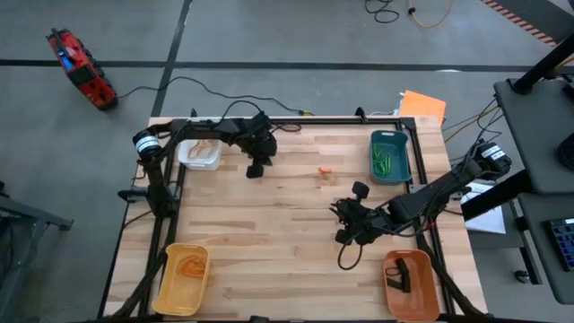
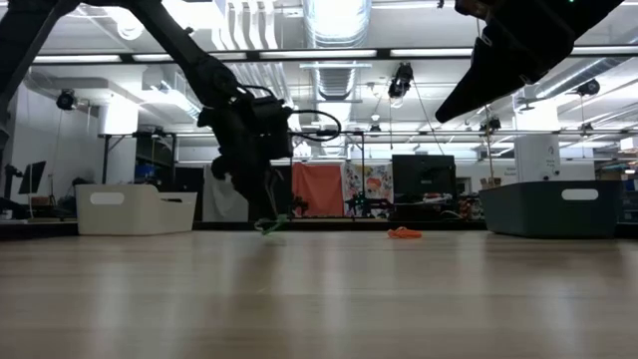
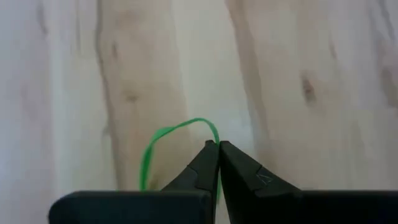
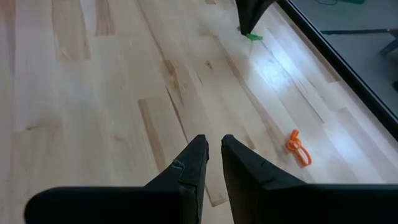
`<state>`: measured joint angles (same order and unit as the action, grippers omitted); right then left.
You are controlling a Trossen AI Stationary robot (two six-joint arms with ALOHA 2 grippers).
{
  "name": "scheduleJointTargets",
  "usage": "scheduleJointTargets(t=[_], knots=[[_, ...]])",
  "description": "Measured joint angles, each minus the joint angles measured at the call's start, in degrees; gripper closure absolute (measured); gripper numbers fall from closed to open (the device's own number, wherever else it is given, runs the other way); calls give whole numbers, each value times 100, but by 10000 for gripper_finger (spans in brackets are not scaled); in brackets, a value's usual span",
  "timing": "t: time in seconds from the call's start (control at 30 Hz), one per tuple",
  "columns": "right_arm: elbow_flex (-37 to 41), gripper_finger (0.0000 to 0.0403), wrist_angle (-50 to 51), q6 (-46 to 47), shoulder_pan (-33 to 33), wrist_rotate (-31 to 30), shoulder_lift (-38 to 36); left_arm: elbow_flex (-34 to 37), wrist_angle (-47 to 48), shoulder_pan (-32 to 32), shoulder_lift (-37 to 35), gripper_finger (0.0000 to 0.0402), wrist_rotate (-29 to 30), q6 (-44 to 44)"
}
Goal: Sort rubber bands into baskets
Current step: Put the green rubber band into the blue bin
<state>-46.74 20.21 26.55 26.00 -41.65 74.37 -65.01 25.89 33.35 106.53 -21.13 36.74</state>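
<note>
green band [image 3: 163,138] pinched at the tips of the left hand [image 3: 217,149], its loop lying on the desk [image 1: 269,242] just beside the white basket [image 1: 199,154], on that basket's side toward the teal basket [image 1: 391,156]. the left hand's fingers are closed tight on the thin loop, tips down at the wood. an orange band [image 1: 325,172] lies loose on the desk between the white basket and the teal one, nearer the teal. the right hand [image 4: 213,149] hangs above the desk, farther from the white basket than the orange band is, its fingers a narrow gap apart with nothing between them. the yellow basket [image 1: 183,278] and the orange basket [image 1: 411,285] sit at the desk's two corners opposite the white basket's edge.
</note>
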Motion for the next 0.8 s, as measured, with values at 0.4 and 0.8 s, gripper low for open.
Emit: scheduleJointTargets(t=[0.4, 0.8], knots=[[67, 360, -237, -223, -2, -59, 0, 1, -332, -770, -40, 401, -905, -592], [210, 360, -956, -511, 0, -47, 0, 432, -2135, -2141, -316, 401, -904, -1248]])
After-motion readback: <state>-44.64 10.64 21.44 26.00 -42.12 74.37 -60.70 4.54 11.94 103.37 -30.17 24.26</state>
